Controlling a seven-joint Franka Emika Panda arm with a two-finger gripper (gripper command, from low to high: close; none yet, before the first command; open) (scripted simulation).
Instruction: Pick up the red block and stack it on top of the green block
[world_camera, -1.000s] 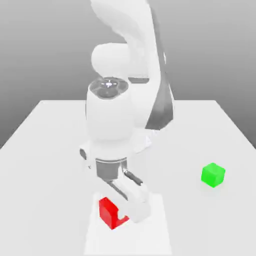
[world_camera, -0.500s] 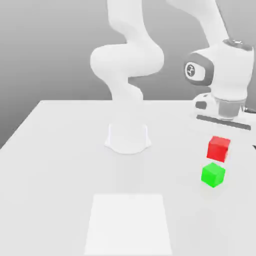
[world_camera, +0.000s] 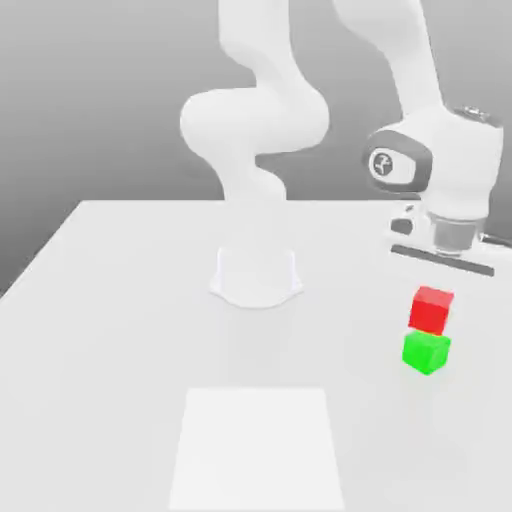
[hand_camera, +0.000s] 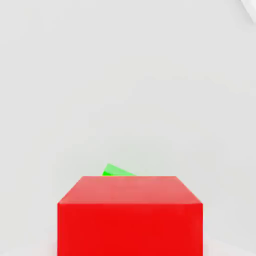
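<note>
Glossy red cube (world_camera: 430, 311), clenched in the jaws, seemingly askew above plain green cube (world_camera: 426, 352), wants centring, squaring and gentle lowering before release.

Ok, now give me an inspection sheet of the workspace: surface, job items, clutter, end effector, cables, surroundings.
Surface: pale tabletop, with a white square patch on it.
Job items: red cube just above the green cube in the exterior view; whether they touch, I cannot tell. In the hand view the green cube's edges are turned relative to the red one's.
Clutter: nothing seen.
End effector: closed on the red cube, at the exterior view's right.
Cables: nothing seen.
Surroundings: white robot arm with its base on the tabletop; plain grey backdrop behind.
</note>
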